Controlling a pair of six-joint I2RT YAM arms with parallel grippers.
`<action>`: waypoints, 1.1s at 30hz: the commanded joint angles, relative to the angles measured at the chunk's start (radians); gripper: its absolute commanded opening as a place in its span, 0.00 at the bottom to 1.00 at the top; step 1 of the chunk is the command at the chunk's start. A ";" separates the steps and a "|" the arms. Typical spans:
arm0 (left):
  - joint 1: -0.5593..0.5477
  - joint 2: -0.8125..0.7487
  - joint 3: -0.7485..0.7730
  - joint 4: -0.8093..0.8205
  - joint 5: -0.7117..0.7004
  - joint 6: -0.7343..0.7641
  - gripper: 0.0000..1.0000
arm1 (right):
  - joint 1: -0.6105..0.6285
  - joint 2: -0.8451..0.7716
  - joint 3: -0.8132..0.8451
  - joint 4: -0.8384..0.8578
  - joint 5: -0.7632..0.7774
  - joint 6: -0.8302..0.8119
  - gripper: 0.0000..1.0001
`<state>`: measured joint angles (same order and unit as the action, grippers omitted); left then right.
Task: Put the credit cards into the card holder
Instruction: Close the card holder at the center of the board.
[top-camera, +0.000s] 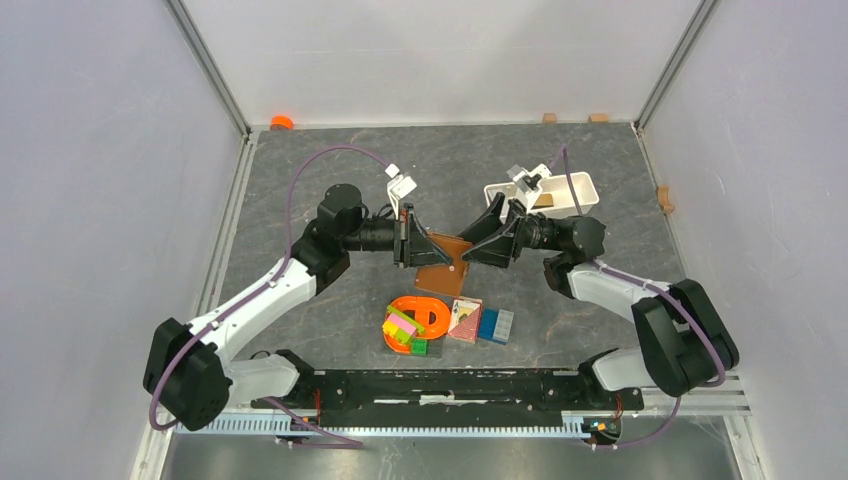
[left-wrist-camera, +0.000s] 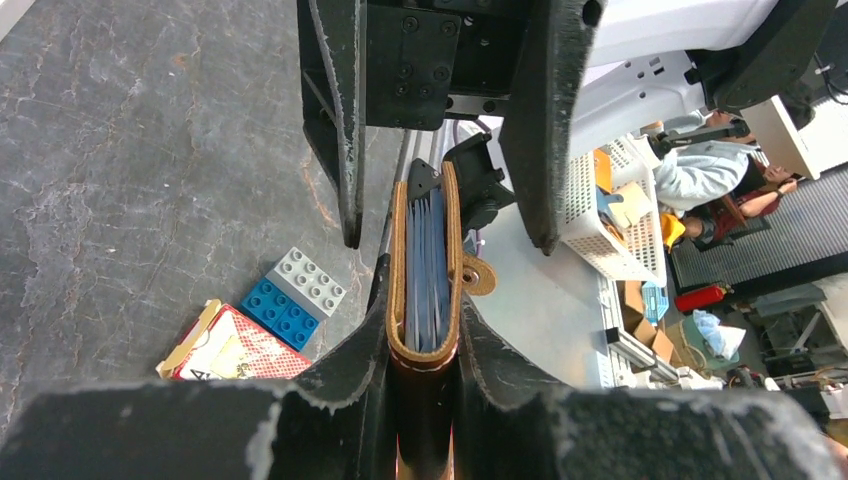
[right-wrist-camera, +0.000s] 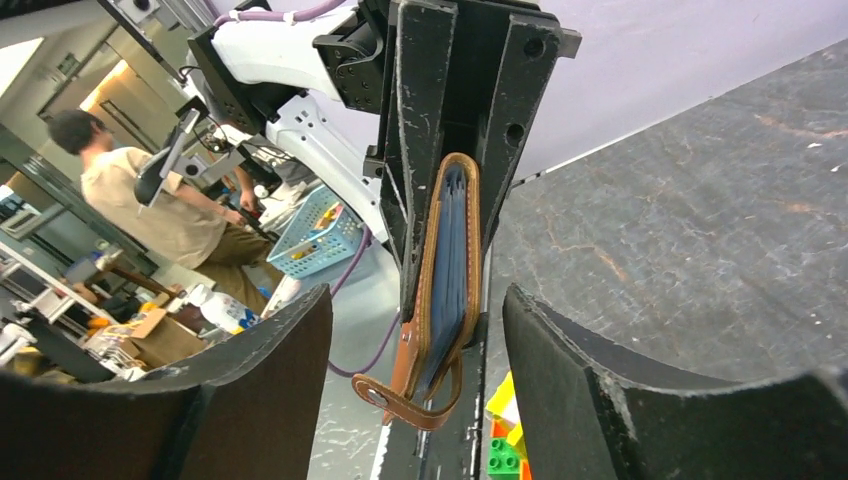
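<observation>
The card holder is hidden in its lower part between the fingers of the left gripper and cut off at the picture's edge. The credit cards show only thin edges inside it, and their number cannot be told. Beside that gripper, one finger covers a corner of the red pack.

Black-and-white arms, purple cables

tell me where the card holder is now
The card holder is mid-table in the top view, clamped in the left gripper, facing the open right gripper.
</observation>
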<state>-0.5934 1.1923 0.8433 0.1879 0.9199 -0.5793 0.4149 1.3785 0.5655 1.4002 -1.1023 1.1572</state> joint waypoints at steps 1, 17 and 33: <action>-0.007 -0.027 0.005 0.021 0.009 0.061 0.04 | 0.004 0.004 -0.005 0.153 -0.016 0.054 0.64; -0.008 -0.037 -0.006 -0.075 0.014 0.096 0.63 | 0.018 -0.129 0.044 -0.468 0.028 -0.416 0.00; -0.030 -0.026 -0.002 -0.265 -0.006 0.203 0.38 | 0.010 -0.131 0.056 -0.501 0.028 -0.435 0.00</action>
<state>-0.6037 1.1625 0.8291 -0.0212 0.8932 -0.4419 0.4320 1.2705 0.5743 0.8783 -1.0988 0.7506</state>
